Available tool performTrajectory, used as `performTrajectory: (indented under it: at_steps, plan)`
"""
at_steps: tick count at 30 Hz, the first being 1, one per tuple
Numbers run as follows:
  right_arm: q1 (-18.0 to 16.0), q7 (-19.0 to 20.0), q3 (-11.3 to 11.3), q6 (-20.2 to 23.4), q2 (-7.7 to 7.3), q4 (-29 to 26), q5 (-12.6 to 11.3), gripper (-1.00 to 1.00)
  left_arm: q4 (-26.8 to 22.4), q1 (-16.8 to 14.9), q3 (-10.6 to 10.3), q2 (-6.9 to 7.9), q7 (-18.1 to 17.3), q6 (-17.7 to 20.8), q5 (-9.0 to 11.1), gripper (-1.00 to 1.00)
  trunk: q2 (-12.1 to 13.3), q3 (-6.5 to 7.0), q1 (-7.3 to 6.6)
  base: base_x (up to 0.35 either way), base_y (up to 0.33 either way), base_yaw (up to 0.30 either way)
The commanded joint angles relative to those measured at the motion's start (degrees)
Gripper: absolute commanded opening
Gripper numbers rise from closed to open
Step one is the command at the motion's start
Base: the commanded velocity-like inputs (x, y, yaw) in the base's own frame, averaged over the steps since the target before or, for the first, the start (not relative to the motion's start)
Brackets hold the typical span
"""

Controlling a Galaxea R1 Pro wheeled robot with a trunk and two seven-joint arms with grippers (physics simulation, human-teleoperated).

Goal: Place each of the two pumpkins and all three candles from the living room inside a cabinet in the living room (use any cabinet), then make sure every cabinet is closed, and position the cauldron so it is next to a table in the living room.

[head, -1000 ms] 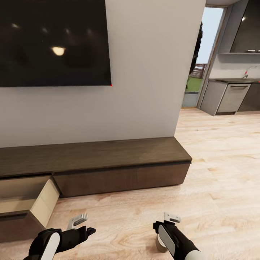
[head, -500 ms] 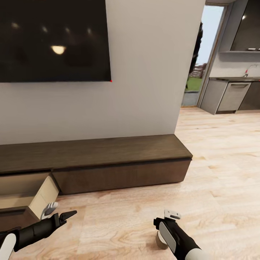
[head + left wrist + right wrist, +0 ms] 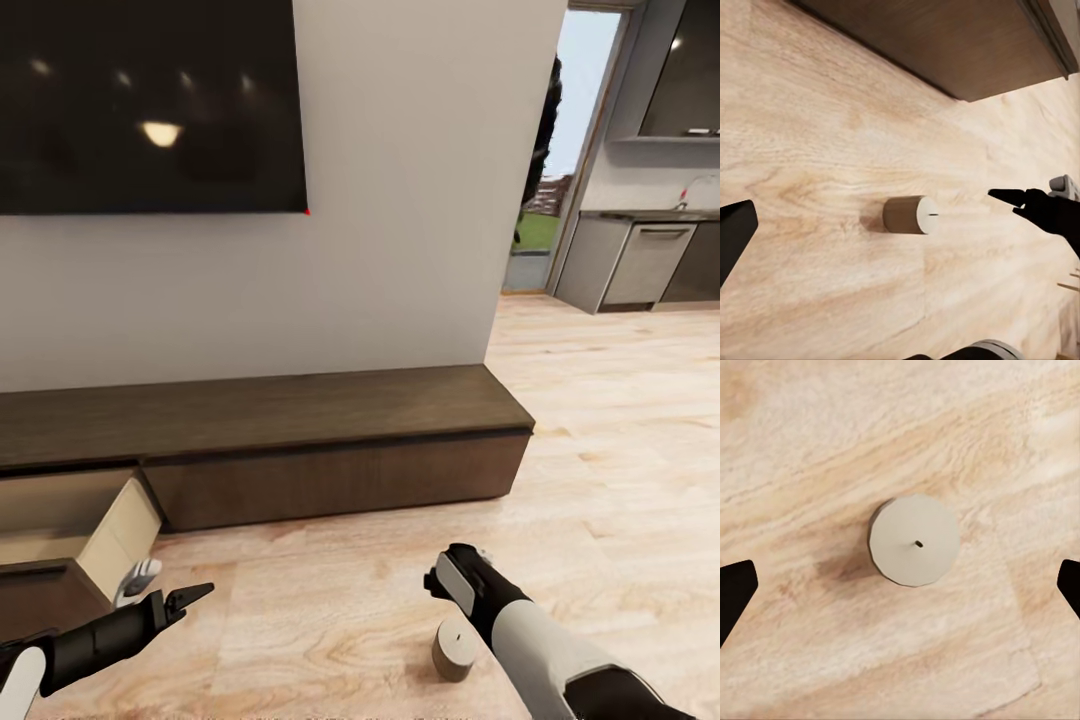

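A short beige candle (image 3: 455, 648) stands upright on the wood floor, seen from above with its wick in the right wrist view (image 3: 915, 540). My right gripper (image 3: 902, 585) hangs open straight above it, one dark fingertip (image 3: 735, 589) out on each side, touching nothing. My right arm (image 3: 520, 630) reaches in over the candle. My left gripper (image 3: 165, 590) is open and empty, low over the floor beside the cabinet's pulled-out drawer (image 3: 95, 545). The long dark-brown cabinet (image 3: 330, 480) runs along the wall. The left wrist view shows the candle (image 3: 911, 214) lying between both arms.
A large black TV (image 3: 150, 100) hangs above the cabinet. The open drawer's pale side wall juts out over the floor at the left. To the right, wood floor (image 3: 620, 480) leads past the wall corner to grey kitchen units (image 3: 640, 265) and a doorway.
My right arm has risen and shifted, uncovering the candle beneath it. Over the second, my left gripper swung left toward the open drawer. The head view has tilted slightly.
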Motion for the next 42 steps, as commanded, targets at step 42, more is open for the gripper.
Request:
performTrajectory:
  at_steps: [42]
  plan:
    - [-0.2,0.2,0.8,-4.5,-0.51,2.0,0.5,1.00,0.0,0.0,-0.1,-0.07,0.2,-0.1,-0.1,1.00,-4.8,-8.85,3.22,0.000,0.000,0.000]
